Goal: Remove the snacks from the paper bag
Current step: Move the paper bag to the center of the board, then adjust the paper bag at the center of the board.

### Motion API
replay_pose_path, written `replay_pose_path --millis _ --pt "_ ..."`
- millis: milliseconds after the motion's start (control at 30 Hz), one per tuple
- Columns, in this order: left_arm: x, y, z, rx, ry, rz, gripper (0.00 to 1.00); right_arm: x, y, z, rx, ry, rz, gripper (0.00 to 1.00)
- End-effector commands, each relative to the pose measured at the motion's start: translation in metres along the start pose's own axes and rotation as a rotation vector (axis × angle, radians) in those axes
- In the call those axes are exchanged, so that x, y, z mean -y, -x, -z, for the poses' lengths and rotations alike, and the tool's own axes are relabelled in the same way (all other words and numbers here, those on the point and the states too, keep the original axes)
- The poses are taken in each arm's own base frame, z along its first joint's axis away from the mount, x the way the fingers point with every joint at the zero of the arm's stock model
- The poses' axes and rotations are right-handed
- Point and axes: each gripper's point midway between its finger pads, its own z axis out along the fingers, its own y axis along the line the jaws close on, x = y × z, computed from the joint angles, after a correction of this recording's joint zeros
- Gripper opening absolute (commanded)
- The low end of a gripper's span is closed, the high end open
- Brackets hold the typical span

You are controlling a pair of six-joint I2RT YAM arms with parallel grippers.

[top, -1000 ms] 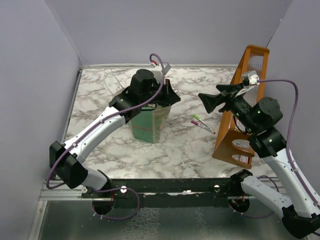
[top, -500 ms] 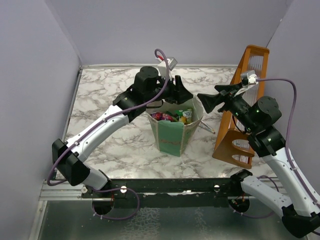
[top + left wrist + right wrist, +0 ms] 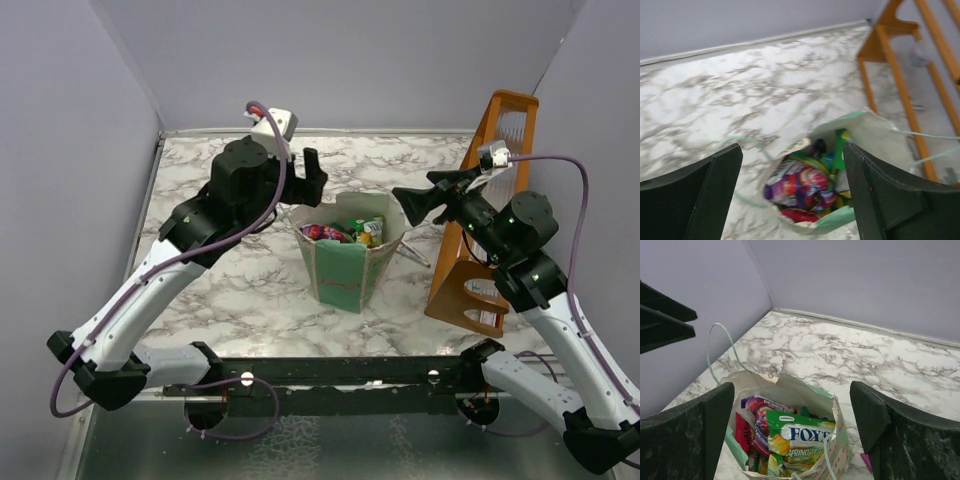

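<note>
The paper bag (image 3: 345,278) stands upright on the marble table (image 3: 220,290). It is mint-green outside and cream inside, and its mouth is spread wide. Inside it the snacks (image 3: 340,232) lie heaped, shiny crinkly packets. The topmost, a green and yellow packet (image 3: 801,436), reads "FOX'S" and "SPRING TEA". Beside it lies a purple packet (image 3: 761,409) whose print is too small to read.

The left gripper (image 3: 792,150) hangs above the bag's left rear, jaws wide apart and empty. The right gripper (image 3: 791,387) hovers just right of the bag, jaws likewise spread, holding nothing. A wooden rack (image 3: 480,230) stands further right of the bag.
</note>
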Motion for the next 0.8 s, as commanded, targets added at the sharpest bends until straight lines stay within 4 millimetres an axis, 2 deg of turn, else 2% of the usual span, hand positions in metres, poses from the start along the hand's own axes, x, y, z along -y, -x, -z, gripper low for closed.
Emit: replay_pose_path --millis 0,67,133,300,367,500,667,767 --pt "-0.085 -0.008 0.041 0.046 0.437 -0.035 0.88 0.000 -0.013 -0.006 -0.019 0.004 -0.033 0.99" --pt "-0.097 -0.017 0.047 0.063 0.496 0.005 0.91 0.004 -0.018 -0.009 -0.036 -0.015 -0.050 0.99" --pt "-0.096 -0.031 0.042 0.059 0.482 0.044 0.93 0.011 -0.021 -0.010 -0.053 -0.064 -0.083 0.99" --pt "-0.073 -0.059 0.011 0.006 0.344 0.128 0.92 0.037 -0.021 0.002 -0.098 -0.286 -0.236 1.00" --pt "-0.070 -0.062 0.002 -0.004 0.338 0.144 0.90 0.038 -0.023 0.011 -0.130 -0.329 -0.288 1.00" --pt "-0.068 -0.060 -0.007 0.021 0.328 0.158 0.84 0.029 -0.027 0.029 -0.158 -0.306 -0.318 0.99" --pt "-0.073 -0.055 -0.006 0.084 0.331 0.169 0.60 0.032 -0.029 0.050 -0.179 -0.345 -0.299 0.99" --pt "-0.077 -0.048 -0.002 0.120 0.347 0.166 0.39 0.031 -0.026 0.055 -0.183 -0.343 -0.277 0.99"
